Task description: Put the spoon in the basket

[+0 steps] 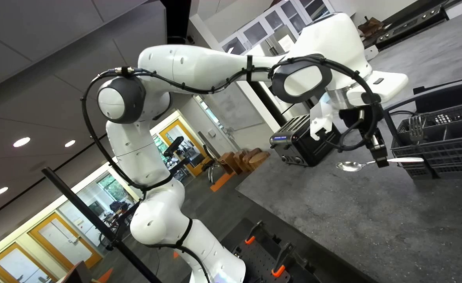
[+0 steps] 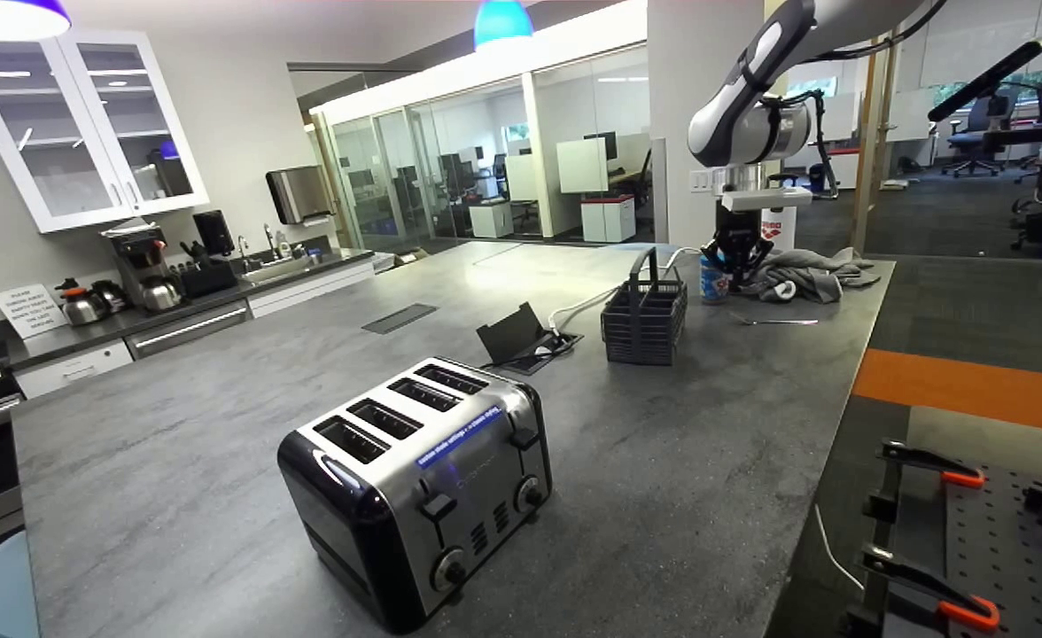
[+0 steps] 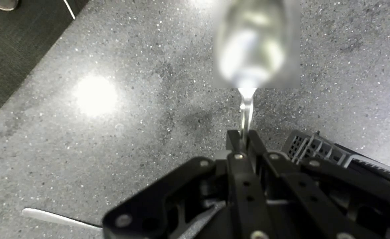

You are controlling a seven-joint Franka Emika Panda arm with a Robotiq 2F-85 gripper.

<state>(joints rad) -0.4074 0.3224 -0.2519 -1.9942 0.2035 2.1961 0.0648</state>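
White casing is covering the robot arm (image 1: 199, 68) at the left of an exterior view, its links arching over so that the wrist is pointing down toward the grey counter (image 1: 313, 204). Farther right, the toaster (image 1: 303, 141) is standing apart from the gripper, seemingly playing no part in the job. Beyond it, the silver spoon (image 1: 349, 167) is showing its bowl, which is reaching leftward from the gripper (image 1: 381, 160), away from the basket.

The fingertips (image 3: 233, 142) are pinching the spoon's thin handle between them, as the wrist view is confirming; this grip partway along is probably balancing the two ends while leaving the bowl free. The spoon is extending crosswise to the fingers and, by my judgement, hanging above the counter.

At the right, the spoon's handle end is overlapping the basket (image 1: 459, 151) from this angle, but nothing is placing it inside; the wrist view is showing the basket just beside the gripper. A fork (image 1: 416, 127) is standing tines up in the basket, suggesting how cutlery is meant to go in. Lying crosswise, the spoon is likely needing a turn toward upright, otherwise risking a catch on the rim.
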